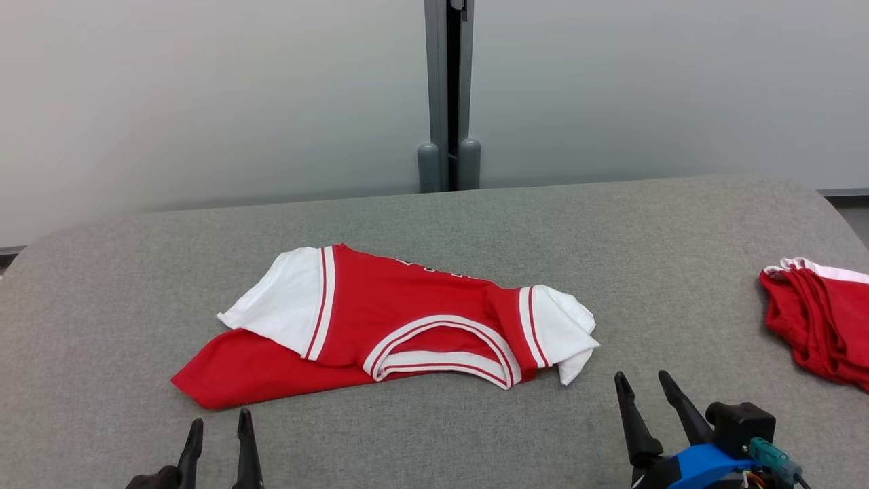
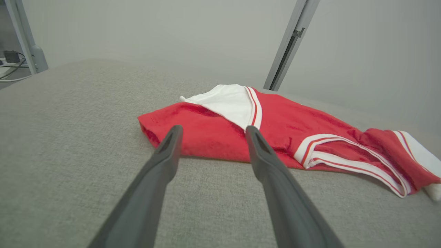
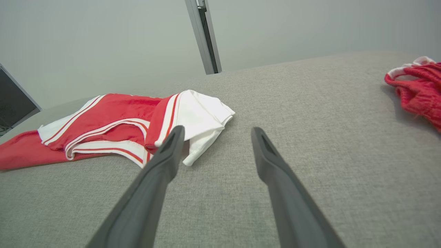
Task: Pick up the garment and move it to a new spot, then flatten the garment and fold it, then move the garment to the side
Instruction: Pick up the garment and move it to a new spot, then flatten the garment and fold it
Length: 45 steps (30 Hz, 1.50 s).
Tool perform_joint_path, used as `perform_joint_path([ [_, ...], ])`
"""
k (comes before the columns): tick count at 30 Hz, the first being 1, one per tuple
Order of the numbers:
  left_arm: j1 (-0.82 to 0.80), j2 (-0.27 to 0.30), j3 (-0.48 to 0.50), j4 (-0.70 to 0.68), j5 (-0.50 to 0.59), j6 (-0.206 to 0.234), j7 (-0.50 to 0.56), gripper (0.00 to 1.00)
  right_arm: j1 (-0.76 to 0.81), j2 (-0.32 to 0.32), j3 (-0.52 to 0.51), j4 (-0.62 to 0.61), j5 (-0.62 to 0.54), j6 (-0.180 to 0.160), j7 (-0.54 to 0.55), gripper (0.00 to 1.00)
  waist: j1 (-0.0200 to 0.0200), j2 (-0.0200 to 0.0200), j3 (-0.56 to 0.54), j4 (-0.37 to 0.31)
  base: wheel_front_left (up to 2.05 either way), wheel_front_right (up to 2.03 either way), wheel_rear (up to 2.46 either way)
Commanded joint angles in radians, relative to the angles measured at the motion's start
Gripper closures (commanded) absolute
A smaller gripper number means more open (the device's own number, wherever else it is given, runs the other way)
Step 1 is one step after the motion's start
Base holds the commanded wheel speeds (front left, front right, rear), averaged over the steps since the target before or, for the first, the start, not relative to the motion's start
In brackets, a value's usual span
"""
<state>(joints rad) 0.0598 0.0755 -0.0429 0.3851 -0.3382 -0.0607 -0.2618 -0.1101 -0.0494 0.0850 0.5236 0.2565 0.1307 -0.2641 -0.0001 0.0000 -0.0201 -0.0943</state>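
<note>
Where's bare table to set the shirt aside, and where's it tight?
Bare: the table left of the shirt out to its left edge; the far strip between shirt and wall; the gap between shirt and red pile. Tight: the right edge, where that pile lies.

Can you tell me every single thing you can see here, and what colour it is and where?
Red and white short-sleeved jersey shirt: one, red body with white sleeves and striped trim, lying partly folded in the middle of the table.
Bunched red cloth garment with white trim: one, red and white, at the table's right edge.
Grey fabric-covered table: one, grey, under everything.
Grey metal post: one, grey, upright behind the table between pale wall panels.
Left hand: one, dark fingers, open and holding nothing, low left near the shirt's red edge.
Right hand: one, dark fingers on a blue mount, open and holding nothing, low right near the white sleeve.
</note>
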Motion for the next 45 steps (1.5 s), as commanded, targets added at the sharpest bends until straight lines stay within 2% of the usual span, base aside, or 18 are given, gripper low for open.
perform_joint_path([
  [1,0.024,-0.007,0.017,-0.013,0.025,-0.011,-0.004,0.0,0.02,-0.003,-0.007,0.0,-0.009,0.0,0.0,0.0,0.0001,0.0,-0.004,0.003,0.0,0.0,0.0],
  [7,0.079,-0.021,0.058,-0.027,0.085,-0.036,-0.004,0.0,0.039,-0.003,-0.018,0.01,-0.026,0.0,0.0,0.0,0.0001,0.0,-0.021,0.017,0.0,0.0,0.0],
  [12,0.069,-0.025,0.039,-0.014,0.068,-0.047,-0.004,0.0,0.037,-0.003,-0.004,0.009,-0.055,0.0,0.0,0.0,0.0001,0.0,-0.016,0.043,0.0,0.0,0.0],
  [21,0.032,-0.025,-0.057,0.011,0.053,-0.059,-0.004,0.0,-0.069,-0.004,0.179,0.006,-0.042,0.0,0.0,0.0,0.0001,0.0,0.014,0.155,0.0,0.0,0.0],
  [27,-0.006,-0.025,-0.117,0.024,0.049,-0.065,-0.004,0.0,-0.179,-0.004,0.281,0.12,0.026,0.0,0.0,0.0,0.0001,0.0,0.042,0.277,0.0,0.0,0.0],
  [33,-0.028,-0.025,-0.15,0.023,0.039,-0.069,-0.004,0.0,-0.279,-0.004,0.326,0.254,0.084,0.0,0.0,0.0,0.0001,0.0,0.085,0.369,0.0,0.0,0.0],
  [37,-0.03,-0.025,-0.157,0.028,0.032,-0.071,-0.005,0.0,-0.323,-0.004,0.359,0.345,0.139,0.0,0.0,0.0,0.0001,0.0,0.107,0.399,0.0,0.0,0.0],
  [45,-0.056,-0.025,-0.178,0.022,0.017,-0.073,-0.005,0.0,-0.387,-0.004,0.381,0.432,0.207,0.0,0.0,0.0,0.0001,0.0,0.144,0.42,0.0,0.0,0.0],
])
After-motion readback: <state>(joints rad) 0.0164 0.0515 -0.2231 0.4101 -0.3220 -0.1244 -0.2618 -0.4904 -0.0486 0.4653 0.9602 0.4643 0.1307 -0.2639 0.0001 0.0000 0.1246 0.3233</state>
